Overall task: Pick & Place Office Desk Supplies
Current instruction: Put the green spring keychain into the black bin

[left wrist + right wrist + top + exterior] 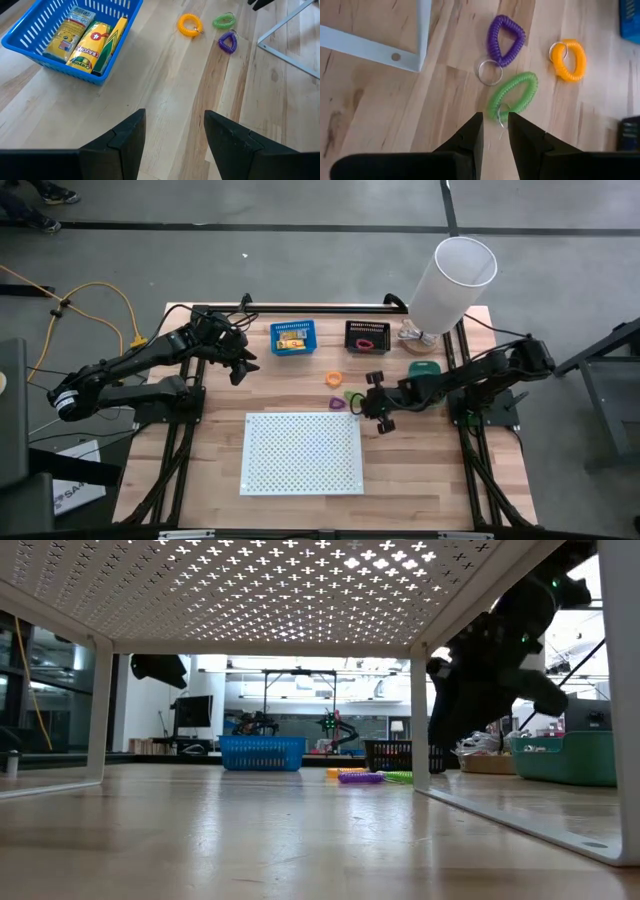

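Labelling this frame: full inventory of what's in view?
Coil loops: 3; orange, purple, green; bare table, centre.
Crayon packets: several, yellow-orange; in blue bin.
Black bin: 1; right of the blue bin, something pink inside.
Green bin: 1; right side.
Perforated board: 1, white; table front.
White cylinder: 1; back right.
Left claw: open, near blue bin.
Right claw: narrow gap, at the green loop's ring.
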You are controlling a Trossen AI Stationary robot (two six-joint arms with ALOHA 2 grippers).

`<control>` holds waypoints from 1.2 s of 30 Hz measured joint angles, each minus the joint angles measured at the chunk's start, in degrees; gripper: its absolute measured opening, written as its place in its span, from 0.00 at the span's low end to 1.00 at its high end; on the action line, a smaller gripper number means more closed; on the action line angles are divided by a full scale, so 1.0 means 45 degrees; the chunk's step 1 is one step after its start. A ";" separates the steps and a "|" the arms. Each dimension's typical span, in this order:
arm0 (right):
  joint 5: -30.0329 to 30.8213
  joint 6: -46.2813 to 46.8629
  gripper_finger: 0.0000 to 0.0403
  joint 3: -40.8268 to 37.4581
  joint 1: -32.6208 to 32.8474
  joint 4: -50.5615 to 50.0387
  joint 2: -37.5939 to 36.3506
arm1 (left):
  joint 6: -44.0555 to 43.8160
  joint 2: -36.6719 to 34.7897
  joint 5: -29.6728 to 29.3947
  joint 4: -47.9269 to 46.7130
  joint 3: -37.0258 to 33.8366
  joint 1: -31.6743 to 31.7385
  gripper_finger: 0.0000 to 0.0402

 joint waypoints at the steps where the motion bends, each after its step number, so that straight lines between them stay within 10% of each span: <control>1: -0.0113 -0.0071 0.19 -0.0209 -0.0058 0.0375 0.0000 | 0.0000 0.0000 0.0000 0.0002 0.0000 0.0003 0.49; 15: -0.1565 -0.1131 0.26 -0.2434 -0.0866 0.5183 0.0005 | 0.0000 0.0000 -0.0002 -0.0002 0.0000 0.0004 0.49; 36: -0.2573 -0.1054 0.37 -0.2440 -0.1814 0.6376 0.1091 | -0.0003 0.0000 0.0002 -0.0001 0.0000 0.0003 0.49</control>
